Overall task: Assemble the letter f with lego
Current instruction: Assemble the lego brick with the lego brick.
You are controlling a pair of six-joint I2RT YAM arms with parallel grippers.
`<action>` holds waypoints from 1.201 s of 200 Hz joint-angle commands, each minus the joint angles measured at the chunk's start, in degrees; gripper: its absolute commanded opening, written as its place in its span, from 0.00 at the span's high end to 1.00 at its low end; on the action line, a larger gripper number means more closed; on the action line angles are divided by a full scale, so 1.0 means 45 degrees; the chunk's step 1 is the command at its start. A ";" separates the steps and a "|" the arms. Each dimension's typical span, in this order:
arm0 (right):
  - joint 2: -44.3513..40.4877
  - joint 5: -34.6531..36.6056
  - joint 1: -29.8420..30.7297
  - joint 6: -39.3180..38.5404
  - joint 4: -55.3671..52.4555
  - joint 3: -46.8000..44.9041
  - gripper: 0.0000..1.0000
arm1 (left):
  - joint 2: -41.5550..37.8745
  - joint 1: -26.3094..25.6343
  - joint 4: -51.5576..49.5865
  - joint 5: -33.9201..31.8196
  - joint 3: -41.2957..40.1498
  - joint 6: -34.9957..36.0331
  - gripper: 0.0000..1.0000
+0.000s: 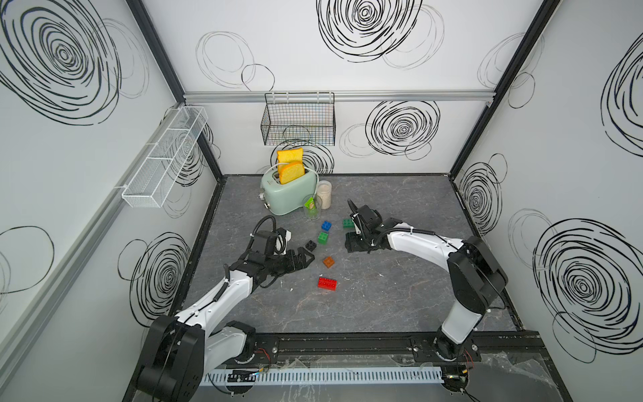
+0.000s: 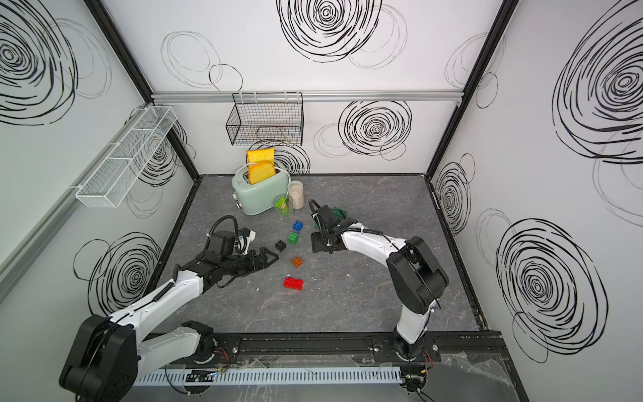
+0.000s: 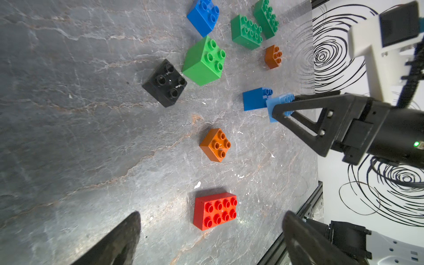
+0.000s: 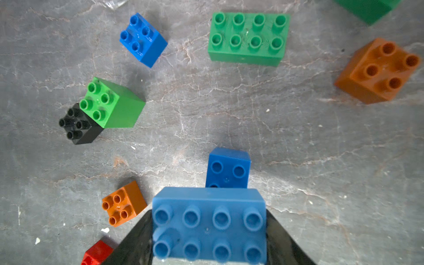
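Note:
My right gripper is shut on a light blue oblong lego brick, holding it right beside a blue square brick and hiding that brick's near edge. My left gripper is open and empty, and a red oblong brick lies on the table just beyond its fingertips. In both top views the left gripper sits low next to a black square brick. Loose around them are a green square, a blue square, an orange square and a green oblong.
A mint toaster with toast, a glass and a jar stand behind the bricks. A black wire basket hangs on the back wall and a white mesh basket on the left wall. A second orange brick lies further off.

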 commanded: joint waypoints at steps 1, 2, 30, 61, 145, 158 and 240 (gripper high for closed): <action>-0.0061 0.0447 0.0045 0.0291 -0.0324 0.0445 0.37 | 0.0100 0.0133 0.0456 -0.0093 -0.0147 -0.0053 0.02; -0.0056 0.0463 0.0055 0.0285 -0.0327 0.0452 0.37 | 0.0092 0.0132 0.0466 -0.0096 -0.0150 -0.0053 0.02; 0.0217 0.0649 0.0026 0.0267 -0.0427 0.0595 0.37 | 0.0104 0.0198 0.0427 -0.0126 -0.0152 -0.0072 0.02; 0.0490 0.0630 -0.0010 0.0235 -0.0432 0.0634 0.37 | 0.0118 0.0215 0.0388 -0.0176 -0.0150 -0.0048 0.02; 0.0809 0.0843 -0.0014 0.0207 -0.0327 0.0439 0.37 | 0.0149 0.0250 0.0364 -0.0235 -0.0152 -0.0072 0.02; 0.0862 0.0865 -0.0014 0.0235 -0.0314 0.0401 0.37 | 0.0148 0.0249 0.0353 -0.0272 -0.0152 -0.0072 0.02; 0.1330 0.1021 -0.0010 0.0219 -0.0247 0.0205 0.37 | 0.0060 0.0271 0.0293 -0.0381 -0.0164 -0.0072 0.02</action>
